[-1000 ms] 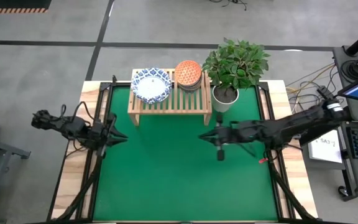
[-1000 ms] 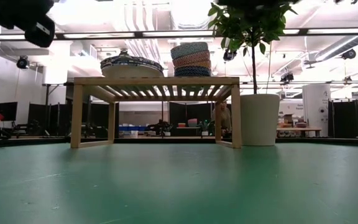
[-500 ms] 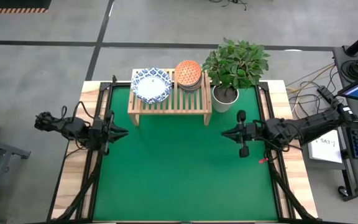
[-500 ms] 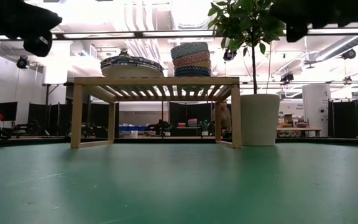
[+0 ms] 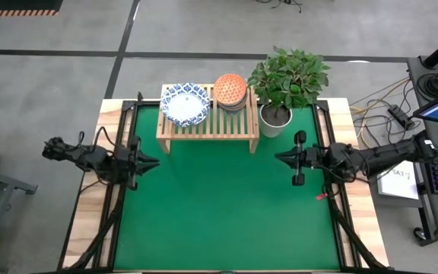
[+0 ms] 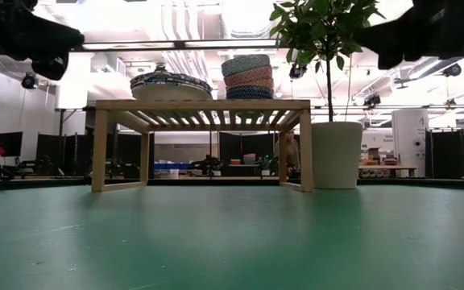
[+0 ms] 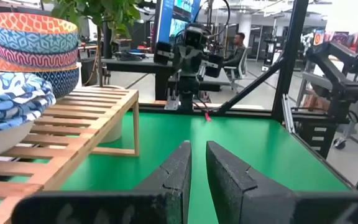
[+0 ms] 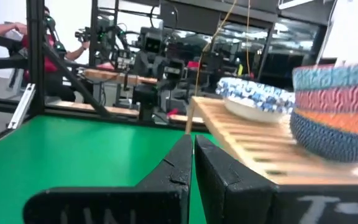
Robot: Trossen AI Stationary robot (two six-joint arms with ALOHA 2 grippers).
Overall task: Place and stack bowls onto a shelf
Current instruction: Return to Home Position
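Observation:
The light-wood shelf [image 5: 234, 122] stands at the far middle of the green mat. A stack of wide white bowls with blue rims [image 5: 185, 104] rests on its left part. A stack of smaller coloured bowls [image 5: 230, 90], the top one red-orange, rests beside it toward the right. Both stacks show in the low view [image 6: 170, 83] [image 6: 246, 76]. My left gripper [image 5: 157, 162] hovers shut and empty at the mat's left edge. My right gripper [image 5: 277, 158] hovers shut and empty near the mat's right edge. Both grippers are nearer than the shelf.
A leafy plant in a white pot [image 5: 275, 118] stands right of the shelf, just beyond my right gripper. The green mat [image 5: 219, 213] lies bare between the two grippers and toward the near edge. Black frame rails run along the table's left and right sides.
My right gripper has drawn back from the mat's middle toward the table's right edge and stays shut and empty. The bowls and the shelf have not moved.

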